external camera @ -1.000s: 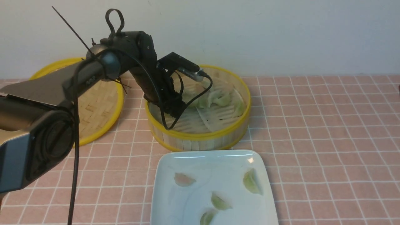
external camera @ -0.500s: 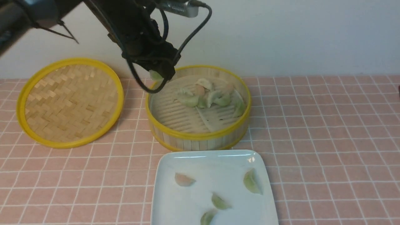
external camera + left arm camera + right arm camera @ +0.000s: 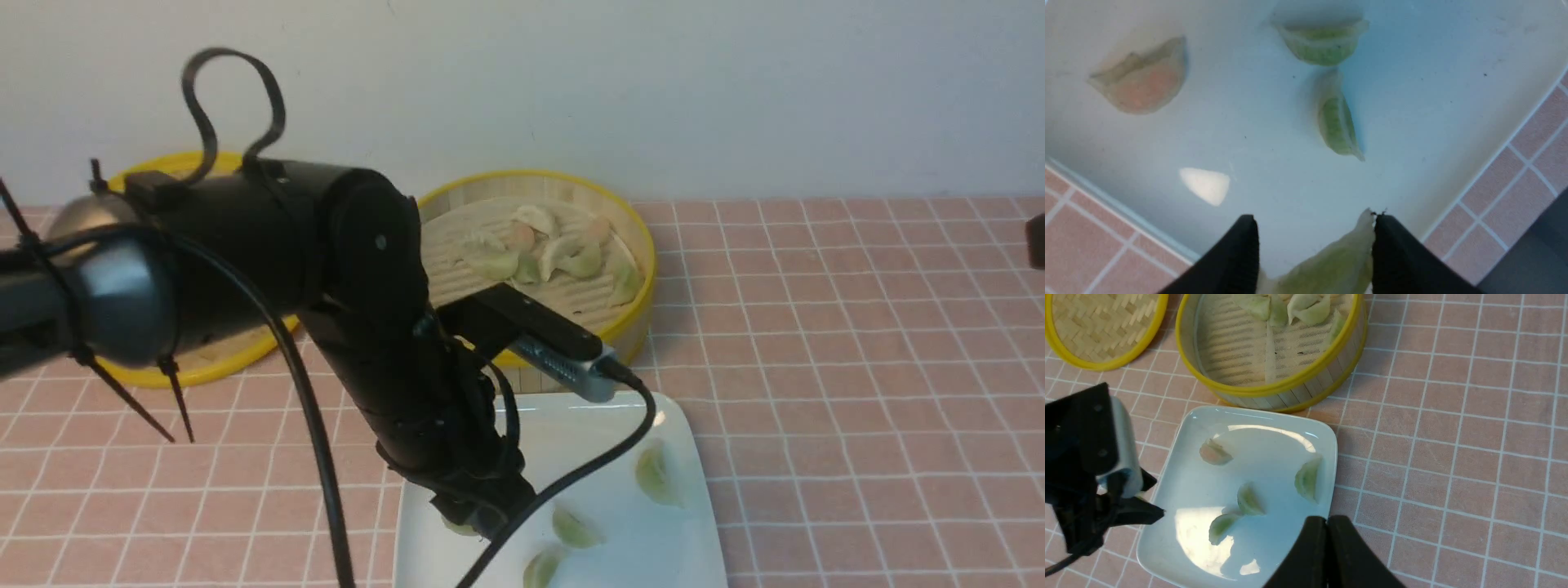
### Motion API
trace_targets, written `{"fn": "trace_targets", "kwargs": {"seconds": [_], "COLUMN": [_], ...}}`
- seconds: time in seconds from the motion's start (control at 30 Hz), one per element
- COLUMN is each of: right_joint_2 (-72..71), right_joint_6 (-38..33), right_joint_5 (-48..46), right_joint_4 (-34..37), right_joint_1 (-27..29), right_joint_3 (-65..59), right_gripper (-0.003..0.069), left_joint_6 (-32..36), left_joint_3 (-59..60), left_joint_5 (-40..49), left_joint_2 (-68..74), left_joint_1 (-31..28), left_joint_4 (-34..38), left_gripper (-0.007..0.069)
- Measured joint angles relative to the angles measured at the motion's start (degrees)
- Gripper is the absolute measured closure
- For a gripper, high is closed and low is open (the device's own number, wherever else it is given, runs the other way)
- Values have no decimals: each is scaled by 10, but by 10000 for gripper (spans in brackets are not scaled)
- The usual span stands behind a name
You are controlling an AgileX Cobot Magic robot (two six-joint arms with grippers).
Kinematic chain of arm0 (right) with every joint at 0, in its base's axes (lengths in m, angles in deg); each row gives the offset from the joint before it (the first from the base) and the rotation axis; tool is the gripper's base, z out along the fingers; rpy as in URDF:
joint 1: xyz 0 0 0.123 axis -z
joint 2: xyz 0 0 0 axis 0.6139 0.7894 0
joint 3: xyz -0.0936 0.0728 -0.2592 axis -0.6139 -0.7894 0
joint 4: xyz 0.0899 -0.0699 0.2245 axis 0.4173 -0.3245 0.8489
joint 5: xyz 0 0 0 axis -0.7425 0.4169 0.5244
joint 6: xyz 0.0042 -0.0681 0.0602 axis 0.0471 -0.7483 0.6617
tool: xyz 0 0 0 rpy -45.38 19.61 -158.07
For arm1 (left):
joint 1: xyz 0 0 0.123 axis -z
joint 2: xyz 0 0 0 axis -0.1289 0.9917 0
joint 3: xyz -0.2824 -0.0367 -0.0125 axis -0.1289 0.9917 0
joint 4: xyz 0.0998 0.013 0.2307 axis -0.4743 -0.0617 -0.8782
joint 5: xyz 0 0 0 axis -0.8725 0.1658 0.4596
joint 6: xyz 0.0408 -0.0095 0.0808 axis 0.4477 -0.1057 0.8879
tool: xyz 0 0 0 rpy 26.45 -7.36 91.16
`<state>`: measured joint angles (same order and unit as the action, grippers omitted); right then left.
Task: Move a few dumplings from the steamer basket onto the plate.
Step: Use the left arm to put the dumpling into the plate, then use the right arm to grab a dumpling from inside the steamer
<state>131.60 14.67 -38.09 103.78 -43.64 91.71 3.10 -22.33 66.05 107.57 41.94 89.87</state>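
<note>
l claw (image 3: 1316, 249) clamped on green dumpling (image 3: 1331, 267), prob. over plate (image 3: 620, 506); r claw (image 3: 1327, 522) together; no legible txt

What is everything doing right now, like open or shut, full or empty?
Left black end effector: closed on a green dumpling, above the plate.
Right black end effector: shut, nothing held.
White square plate: four dumplings on it.
Round yellow-rimmed bamboo steamer basket: uncovered, several dumplings inside.
Flat woven yellow-rimmed lid: off the basket, lying on the table.
</note>
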Motion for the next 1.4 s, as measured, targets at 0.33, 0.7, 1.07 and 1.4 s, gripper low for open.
{"fn": "trace_targets", "kwargs": {"seconds": [0.33, 0.7, 1.07, 1.4], "right_joint_2": [30, 256, 555, 758], "right_joint_6": [-22, -75, -34, -10], "right_joint_5": [-1, 38, 136, 145], "right_joint_4": [19, 41, -78, -177], "right_joint_1": [0, -58, -160, -183], "right_joint_3": [7, 134, 333, 505], "right_gripper": [673, 669, 593, 360], "left_joint_6": [-13, -90, -108, -110], "left_joint_3": [-20, -90, -90, -90], "left_joint_5": [-25, 57, 144, 158], "left_joint_2": [35, -123, -330, -396], "left_joint_1": [-1, -54, -63, -63], "left_joint_4": [-13, -80, -80, -80], "left_gripper": [27, 615, 631, 631]}}
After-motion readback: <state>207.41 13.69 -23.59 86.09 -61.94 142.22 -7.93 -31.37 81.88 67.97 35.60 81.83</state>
